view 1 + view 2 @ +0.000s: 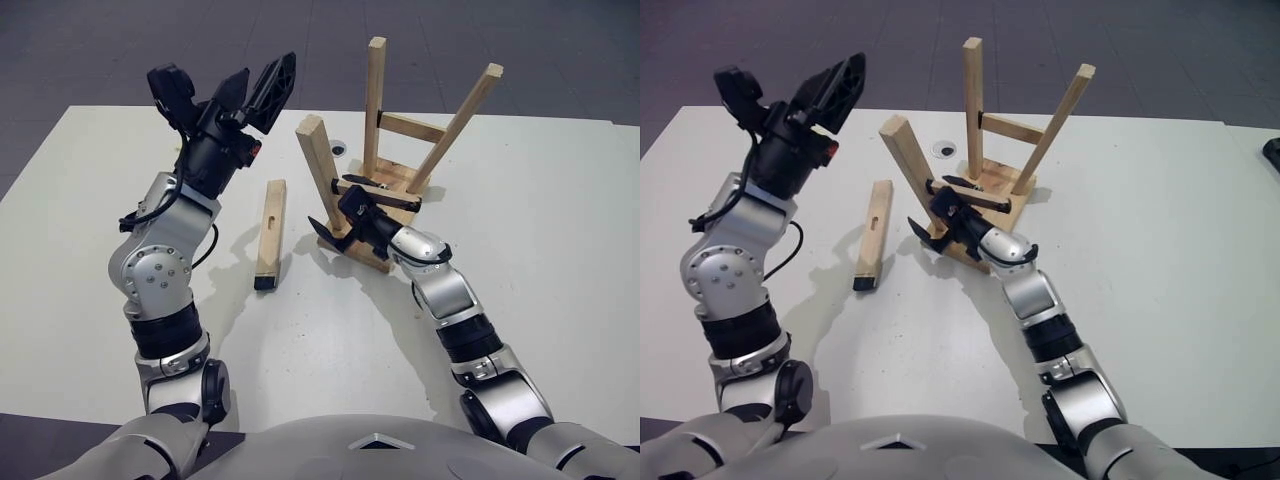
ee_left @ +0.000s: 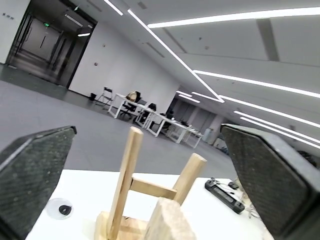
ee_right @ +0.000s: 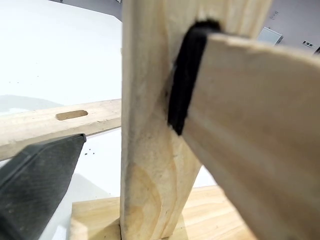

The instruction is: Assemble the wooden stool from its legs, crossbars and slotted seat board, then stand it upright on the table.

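Upturned stool [image 1: 376, 95] on the table [image 1: 560, 250], three legs up.
Straddles the tilted leg [image 1: 322, 165] with the right gripper's [image 1: 330, 200] spread fingers, near pad just clear; holds the left gripper [image 1: 265, 70] raised, fingers wide apart, loose leg [image 1: 270, 232] lying below them.

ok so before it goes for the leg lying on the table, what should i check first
1. Left gripper open and empty: ok.
2. Loose leg lying flat on the table, nothing on it: ok.
3. Seat board upside down, three legs standing in it: ok. Free slot for the fourth: cannot tell.
4. Right gripper bracing the stool: its fingers straddle the near leg. Firm contact: cannot tell.
5. Crossbar joined between the two far legs: ok.
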Available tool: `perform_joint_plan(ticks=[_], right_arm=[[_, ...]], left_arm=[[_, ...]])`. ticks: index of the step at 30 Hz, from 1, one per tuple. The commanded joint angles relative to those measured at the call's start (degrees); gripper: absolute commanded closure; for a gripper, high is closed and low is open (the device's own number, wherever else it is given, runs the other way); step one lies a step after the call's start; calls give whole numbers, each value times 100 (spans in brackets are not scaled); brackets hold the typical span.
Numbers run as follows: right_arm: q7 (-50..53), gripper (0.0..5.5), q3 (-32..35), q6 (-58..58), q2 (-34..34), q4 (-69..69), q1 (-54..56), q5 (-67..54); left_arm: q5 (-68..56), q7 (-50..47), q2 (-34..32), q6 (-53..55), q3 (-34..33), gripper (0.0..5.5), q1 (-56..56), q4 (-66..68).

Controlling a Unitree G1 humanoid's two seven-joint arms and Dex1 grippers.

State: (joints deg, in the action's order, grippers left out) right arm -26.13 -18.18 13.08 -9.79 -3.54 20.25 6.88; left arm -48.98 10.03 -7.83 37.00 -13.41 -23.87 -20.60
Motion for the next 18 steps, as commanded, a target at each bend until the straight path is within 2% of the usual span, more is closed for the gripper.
perform_joint_plan(ticks=[1, 11, 18], right_arm=[[-19, 10, 4, 82, -28, 148, 33, 11], [-54, 10, -11, 175, -106, 363, -142, 1], [-64, 10, -15, 198, -119, 303, -178, -17]], left_arm=[[399, -100, -103, -87, 191, 14, 96, 133], [840, -492, -161, -244, -129, 14, 35, 647], [911, -536, -124, -251, -82, 14, 24, 622]])
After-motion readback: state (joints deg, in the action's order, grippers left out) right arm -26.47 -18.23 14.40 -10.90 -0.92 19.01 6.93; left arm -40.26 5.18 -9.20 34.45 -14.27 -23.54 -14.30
